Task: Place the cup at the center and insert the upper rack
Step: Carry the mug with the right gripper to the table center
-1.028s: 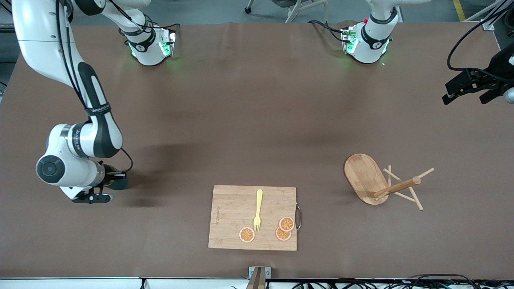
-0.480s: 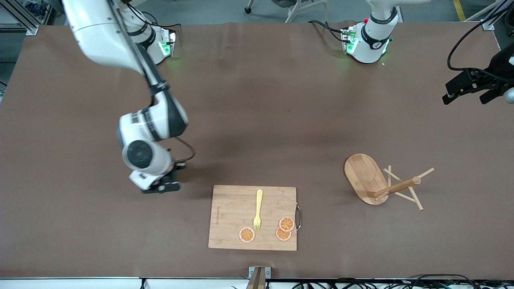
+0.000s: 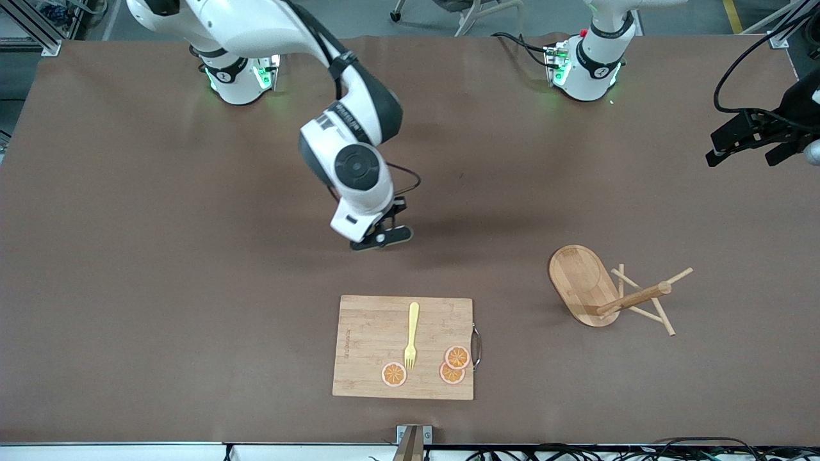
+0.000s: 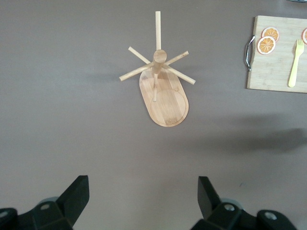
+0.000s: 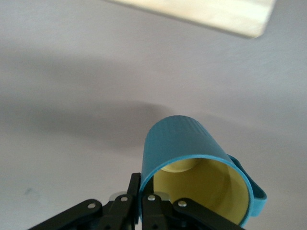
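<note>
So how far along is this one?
Nothing is finished. In hand: the right claw is shut on the cup, in the air over the table's middle. Left: set it down, then the rack, standing upright; the left claw waits open above it.

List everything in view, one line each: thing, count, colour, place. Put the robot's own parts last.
cup: one, teal with yellow inside, held in the air by its rim, over bare table in the middle.
mug tree: one, light wood, standing upright toward the left arm's end of the table.
cutting board: one, light bamboo with a metal handle, nearer to the front camera than the mug tree.
fork: one, yellow, on the cutting board.
orange slices: three, orange, on the cutting board beside the fork's tines.
table: one, brown.
right gripper: black, shut on the cup's rim.
left gripper: black, open, waiting high over the mug tree's end of the table.
</note>
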You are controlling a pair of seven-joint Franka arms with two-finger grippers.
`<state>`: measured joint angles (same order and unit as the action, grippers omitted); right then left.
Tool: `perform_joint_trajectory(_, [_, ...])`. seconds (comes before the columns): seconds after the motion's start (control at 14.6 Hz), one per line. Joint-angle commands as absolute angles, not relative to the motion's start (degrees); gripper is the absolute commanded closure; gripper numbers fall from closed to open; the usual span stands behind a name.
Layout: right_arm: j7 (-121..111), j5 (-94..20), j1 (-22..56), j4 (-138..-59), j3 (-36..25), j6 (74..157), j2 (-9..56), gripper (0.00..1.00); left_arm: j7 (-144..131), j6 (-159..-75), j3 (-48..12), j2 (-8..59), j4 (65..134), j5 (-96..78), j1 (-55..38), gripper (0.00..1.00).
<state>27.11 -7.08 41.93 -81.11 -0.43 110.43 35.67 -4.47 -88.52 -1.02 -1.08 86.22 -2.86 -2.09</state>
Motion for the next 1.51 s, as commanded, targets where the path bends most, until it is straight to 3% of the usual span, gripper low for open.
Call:
perform_joint_trajectory(0.0, [35.3, -8.3, 45.5, -76.1, -0.7, 114.0, 40.2, 0.99, -5.2, -88.6, -1.1, -1.4, 86.0, -2.0, -2.2, 0.00])
perform_joint_trajectory(0.69, [48.2, -8.3, 54.0, -67.6, -0.7, 120.6, 48.9, 1.00, -5.2, -88.6, -1.1, -1.4, 86.0, -2.0, -2.2, 0.00])
perform_joint_trajectory(1.3, [52.3, -8.3, 56.9, -67.1, -0.7, 121.8, 51.9, 1.00, -5.2, -88.6, -1.1, -1.3, 86.0, -2.0, -2.1, 0.00])
perform_joint_trajectory(1.37, [52.2, -8.3, 56.9, -67.1, -0.8, 121.6, 51.9, 0.99, -5.2, -88.6, -1.1, -1.4, 86.0, -2.0, -2.2, 0.00])
perform_joint_trajectory(1.44, [52.2, -8.3, 56.7, -67.1, -0.8, 121.6, 51.9, 0.85, -5.2, -88.6, -1.1, -1.4, 86.0, -2.1, -2.1, 0.00])
